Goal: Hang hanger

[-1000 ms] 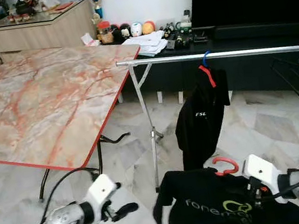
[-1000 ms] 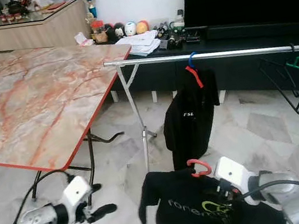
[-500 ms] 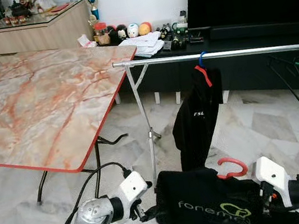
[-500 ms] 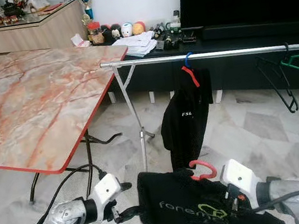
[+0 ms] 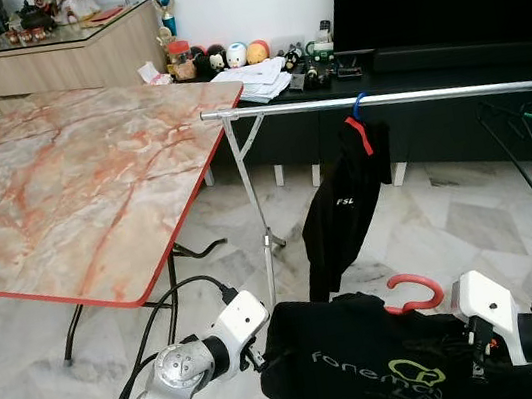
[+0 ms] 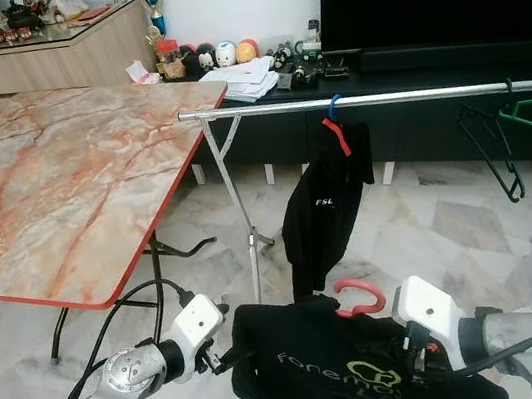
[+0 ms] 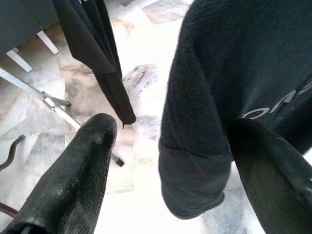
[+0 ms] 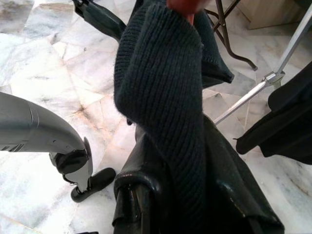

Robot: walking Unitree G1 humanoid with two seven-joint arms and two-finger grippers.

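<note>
I'm looking at a red hanger (image 5: 411, 291) low in the right-centre of the frame, only its curved hook poking up, open side facing left. Draped over it is a black T-shirt (image 5: 373, 365) with pale lettering and a green-yellow logo across the chest, bunched and sagging along the bottom edge, its sleeve dangling at lower centre. Up across the right half runs the silver clothes rail (image 5: 382, 100), horizontal, on a thin folding leg. From it, just above centre, hangs another black shirt (image 5: 345, 217) on a red hanger with a blue hook. At far right, empty black and green hangers (image 5: 530, 137) hang from the rail.
</note>
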